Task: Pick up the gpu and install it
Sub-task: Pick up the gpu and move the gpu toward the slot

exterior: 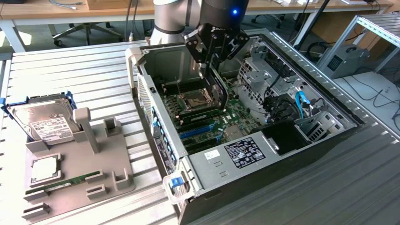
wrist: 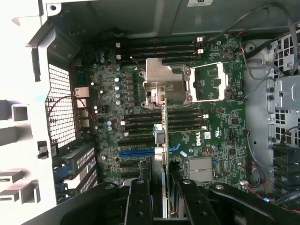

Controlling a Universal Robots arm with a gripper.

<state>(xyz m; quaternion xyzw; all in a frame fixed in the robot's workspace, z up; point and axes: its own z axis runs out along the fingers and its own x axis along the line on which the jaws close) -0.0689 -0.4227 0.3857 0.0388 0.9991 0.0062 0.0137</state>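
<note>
Ribbed metal tabletop [exterior: 81, 70] carries an open computer case [exterior: 145, 89], with wooden desks [exterior: 62, 9] behind it. We read "DELL" [wrist: 205, 137] in white on the green motherboard [wrist: 225, 122]. The white label on the hard drive [exterior: 47, 124] and the black sticker [exterior: 245, 152] inside the case are too small for us to read. We see the gripper [exterior: 211, 61] clamped on the gpu [exterior: 218, 91], which hangs on edge inside the case just above the motherboard. In the wrist view its silvery bracket [wrist: 161, 84] sits in front of the processor socket [wrist: 211, 82].
</note>
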